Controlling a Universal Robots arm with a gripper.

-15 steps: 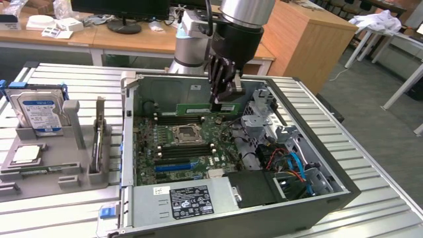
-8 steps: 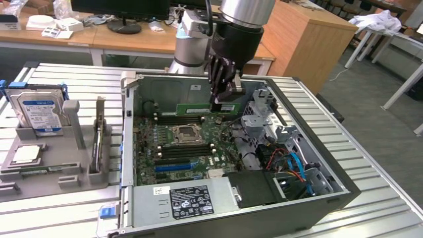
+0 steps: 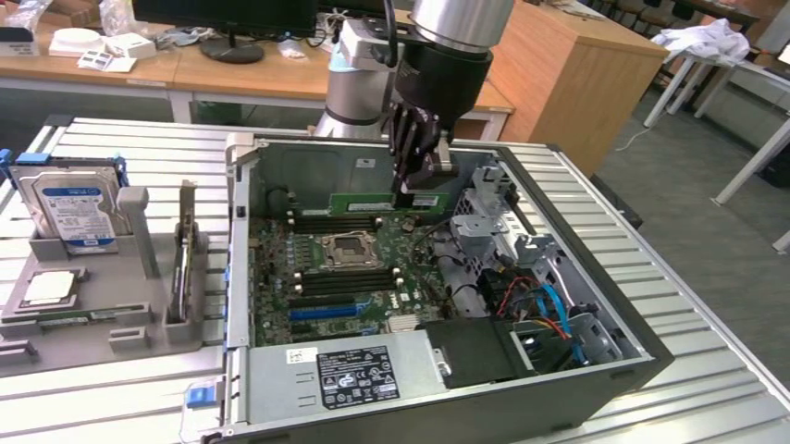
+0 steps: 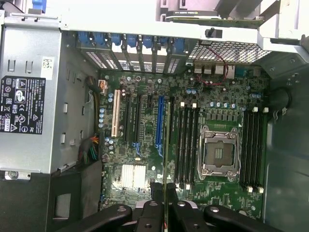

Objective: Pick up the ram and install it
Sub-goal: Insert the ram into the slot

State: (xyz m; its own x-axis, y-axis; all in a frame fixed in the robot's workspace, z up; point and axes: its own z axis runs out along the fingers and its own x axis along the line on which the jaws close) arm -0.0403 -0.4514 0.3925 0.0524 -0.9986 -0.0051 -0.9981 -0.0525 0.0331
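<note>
One ram [image 3: 370,202] clamped on edge in the end effector [image 3: 416,190] — hanging over the motherboard [image 3: 333,277] inside the open case [image 3: 240,277]. Case lies on a slatted metal table [image 3: 111,139] — wooden desks [image 3: 247,79] beyond the case.

A silver worktop [image 3: 124,139] of long ribbed metal slats carries two things. An open grey computer case [image 3: 302,166] lies on its side across the middle, open face upward, reaching close to the near edge. Just beside it, to the exterior view's left, a grey slotted holder [image 3: 139,242] sits flat on the slats
</note>
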